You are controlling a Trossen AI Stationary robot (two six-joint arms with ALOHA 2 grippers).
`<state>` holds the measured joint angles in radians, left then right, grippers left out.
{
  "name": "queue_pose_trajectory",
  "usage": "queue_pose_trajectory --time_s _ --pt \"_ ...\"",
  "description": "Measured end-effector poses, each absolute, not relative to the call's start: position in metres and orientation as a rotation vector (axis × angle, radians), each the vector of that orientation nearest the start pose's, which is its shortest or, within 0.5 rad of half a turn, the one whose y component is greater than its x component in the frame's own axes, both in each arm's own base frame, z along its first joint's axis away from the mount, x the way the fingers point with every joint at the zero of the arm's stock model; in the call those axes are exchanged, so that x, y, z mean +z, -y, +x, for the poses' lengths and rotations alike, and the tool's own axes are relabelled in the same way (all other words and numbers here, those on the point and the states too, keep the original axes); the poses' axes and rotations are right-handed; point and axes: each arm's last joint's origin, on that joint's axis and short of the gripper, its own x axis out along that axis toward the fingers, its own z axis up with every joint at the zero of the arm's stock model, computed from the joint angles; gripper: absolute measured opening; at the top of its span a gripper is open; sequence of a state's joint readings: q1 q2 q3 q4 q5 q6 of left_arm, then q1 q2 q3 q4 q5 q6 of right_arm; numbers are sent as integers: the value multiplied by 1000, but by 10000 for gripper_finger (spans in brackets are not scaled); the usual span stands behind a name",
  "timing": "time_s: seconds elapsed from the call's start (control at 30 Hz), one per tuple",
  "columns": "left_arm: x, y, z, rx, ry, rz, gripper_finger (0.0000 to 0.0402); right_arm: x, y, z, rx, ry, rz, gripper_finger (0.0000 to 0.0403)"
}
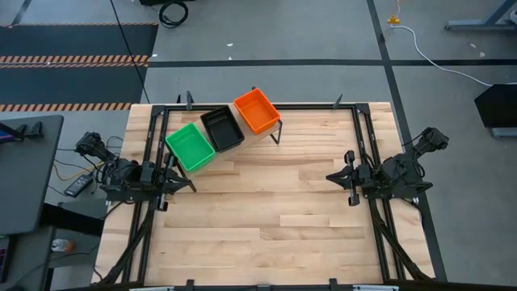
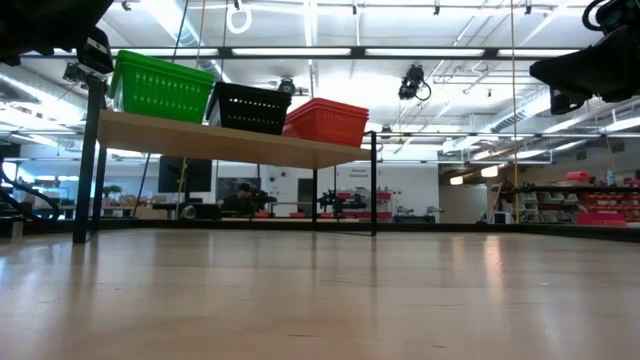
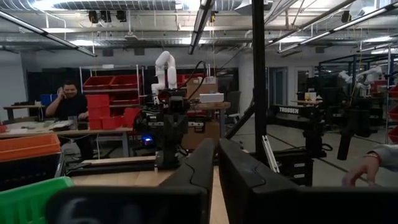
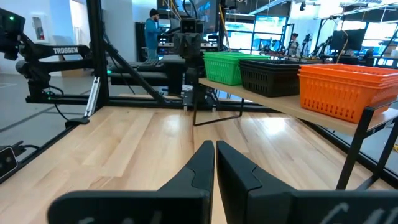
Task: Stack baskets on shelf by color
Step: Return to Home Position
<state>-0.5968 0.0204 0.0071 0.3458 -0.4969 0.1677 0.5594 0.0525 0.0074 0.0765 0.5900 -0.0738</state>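
Left hand (image 1: 187, 185) sits at the left edge of the pale slatted wooden table (image 1: 266, 214), its two dark fingers pressed together on nothing. The right hand (image 1: 331, 176) sits opposite at the right edge, fingers likewise closed tip to tip and empty.

I see the long light wooden shelf on thin black legs (image 2: 230, 146) standing at the far side of the table, left of centre. It carries three groups of shallow mesh-sided plastic baskets in a row: the bright green baskets (image 1: 190, 146), the black baskets (image 1: 222, 128) and the orange baskets (image 1: 257, 111). Each colour keeps to its own spot, the groups just beside one another. I cannot count how many sit in each stack.

The shelf's long axis runs on a diagonal. Its green end lies near my left hand, just beyond it and off to one side, while its orange end angles away toward the far middle of the table. My right hand is well apart from the shelf, with open table between.

I judge the sorting done. Parking the arms only needs the left arm to steer clear of the green corner, as the nearer one.
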Motion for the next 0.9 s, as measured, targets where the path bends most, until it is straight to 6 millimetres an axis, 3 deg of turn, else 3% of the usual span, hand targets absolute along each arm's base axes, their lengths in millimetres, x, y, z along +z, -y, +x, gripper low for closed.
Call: queue_pose_trajectory --time_s 0.9 --pt "196 39 82 -75 291 -7 32 169 -37 90 -31 25 -57 24"
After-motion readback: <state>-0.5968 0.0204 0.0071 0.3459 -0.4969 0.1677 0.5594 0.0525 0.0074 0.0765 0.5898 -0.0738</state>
